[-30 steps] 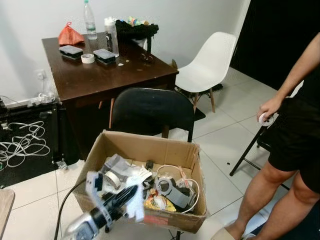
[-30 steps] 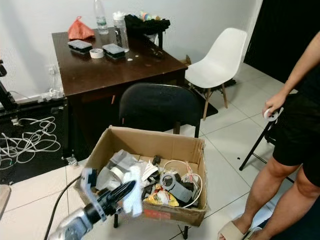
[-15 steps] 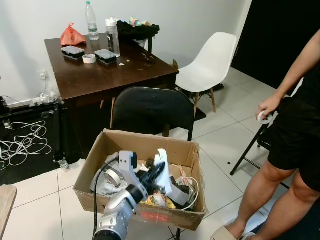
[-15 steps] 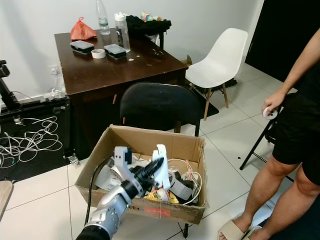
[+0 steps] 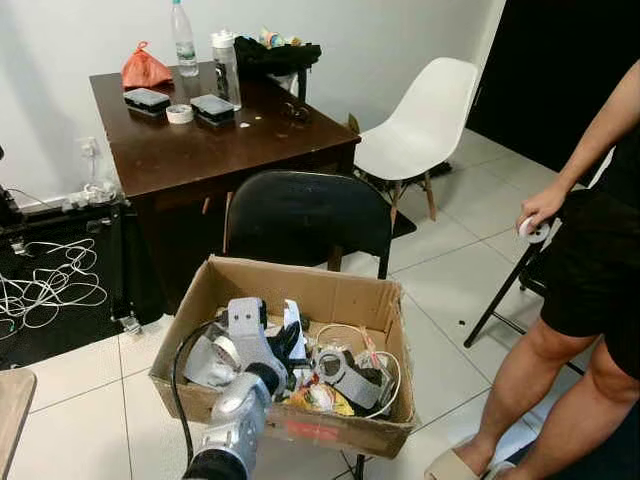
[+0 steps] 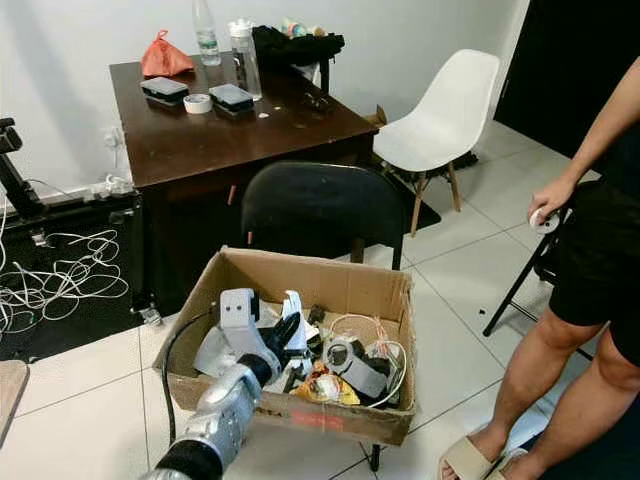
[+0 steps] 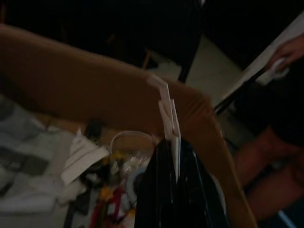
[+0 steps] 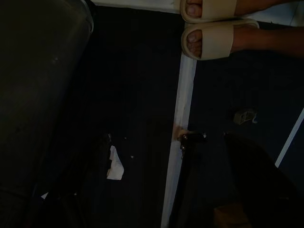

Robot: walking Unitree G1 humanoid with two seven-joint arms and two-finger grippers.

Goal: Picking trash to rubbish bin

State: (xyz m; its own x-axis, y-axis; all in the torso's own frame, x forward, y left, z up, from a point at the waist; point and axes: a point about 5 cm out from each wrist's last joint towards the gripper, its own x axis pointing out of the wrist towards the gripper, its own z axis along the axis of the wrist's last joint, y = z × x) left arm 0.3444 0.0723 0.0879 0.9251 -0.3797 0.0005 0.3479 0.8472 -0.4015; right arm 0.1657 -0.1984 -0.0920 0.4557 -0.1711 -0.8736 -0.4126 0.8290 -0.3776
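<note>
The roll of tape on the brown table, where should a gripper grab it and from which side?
The roll of tape lies flat, hole up, near the brown table's far edge. Probably best from straight above: one finger in the hole, one outside, pinching the ring's wall. The black cases flanking it crowd side approaches.

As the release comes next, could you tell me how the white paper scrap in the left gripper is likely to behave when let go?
Thin folded white paper scrap in the left gripper: probably light, floppy. Over the cardboard box, it may flutter or cling to the fingers.
</note>
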